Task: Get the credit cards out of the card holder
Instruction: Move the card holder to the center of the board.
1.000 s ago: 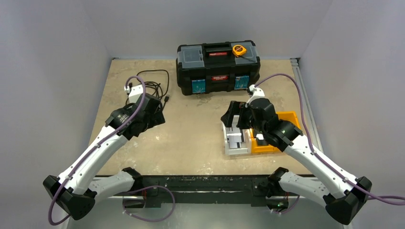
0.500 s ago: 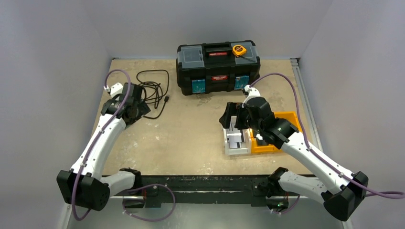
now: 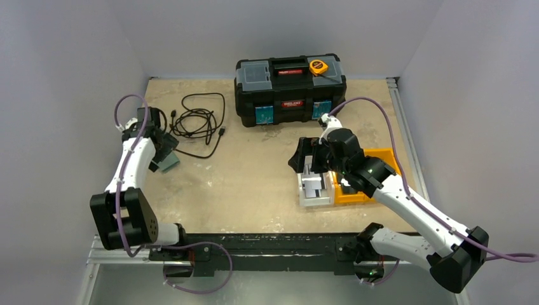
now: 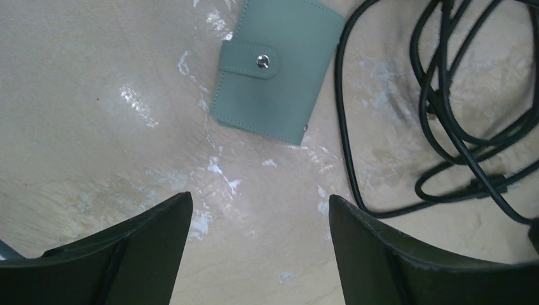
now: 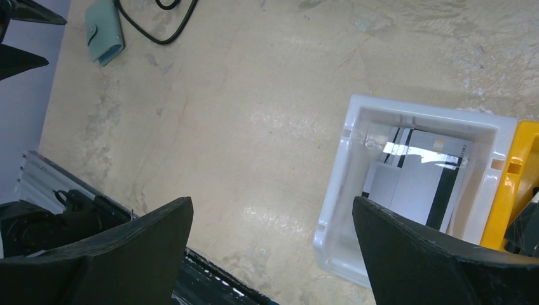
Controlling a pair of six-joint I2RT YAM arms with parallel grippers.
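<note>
The card holder (image 4: 273, 70) is a teal-green wallet lying flat and closed, its snap tab fastened. It shows at the table's left in the top view (image 3: 169, 163) and far off in the right wrist view (image 5: 105, 32). No black or tan-orange credit card is in view. My left gripper (image 4: 259, 197) is open and empty, hovering just short of the wallet over bare table; in the top view (image 3: 159, 147) it is at the far left. My right gripper (image 5: 272, 200) is open and empty, above the table beside the white bin, right of centre in the top view (image 3: 304, 155).
A coiled black cable (image 4: 457, 95) lies right beside the wallet. A white bin (image 5: 356, 190) holds flat white and black-striped cards, with an orange bin (image 3: 381, 159) against its right side. A black toolbox (image 3: 290, 89) with a yellow tape measure (image 3: 318, 66) stands at the back.
My left arm has swung left and down towards the wallet at the table's left. My right gripper has shifted slightly left over the white bin's far end.
</note>
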